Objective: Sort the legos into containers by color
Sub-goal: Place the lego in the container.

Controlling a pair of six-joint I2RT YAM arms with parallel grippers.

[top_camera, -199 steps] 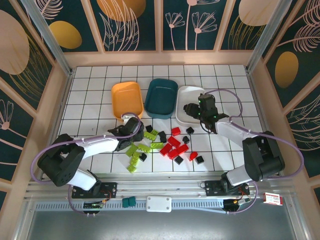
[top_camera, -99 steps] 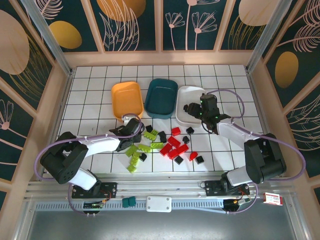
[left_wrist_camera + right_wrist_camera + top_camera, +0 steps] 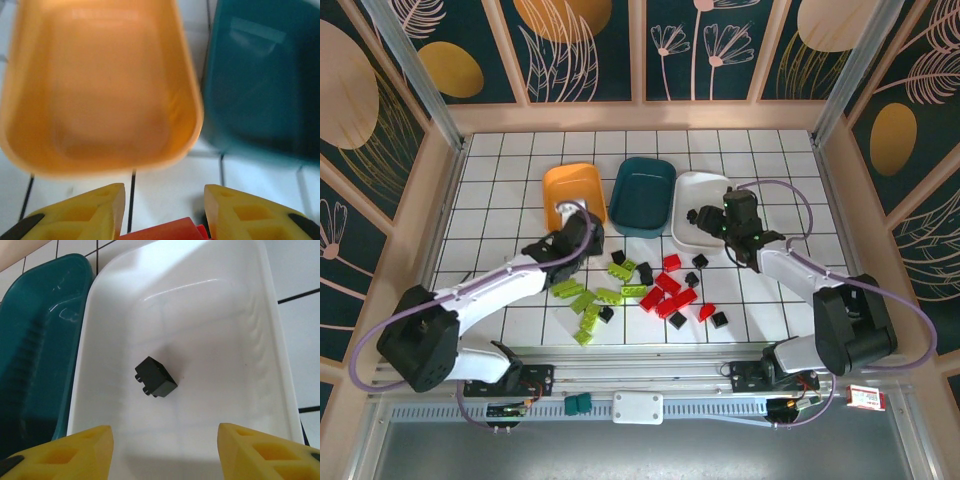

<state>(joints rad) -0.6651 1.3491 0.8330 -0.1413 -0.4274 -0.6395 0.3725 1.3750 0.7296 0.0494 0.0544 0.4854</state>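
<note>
Red lego (image 3: 162, 231) clamped in left fingers (image 3: 85, 215) by orange tub (image 3: 100, 85), right fingers (image 3: 70, 450) apart over white tub (image 3: 240, 340)

Orange tub (image 3: 575, 185), teal tub (image 3: 642, 195), white tub (image 3: 695, 190); red lego (image 3: 165, 231); yellow fingers (image 3: 75, 215).

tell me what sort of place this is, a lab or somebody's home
Most likely a robot lab cell, not a home: two arms bolted to a metal rail, a white gridded table fenced in by patterned panels, and legos laid out beside sorting tubs.
</note>
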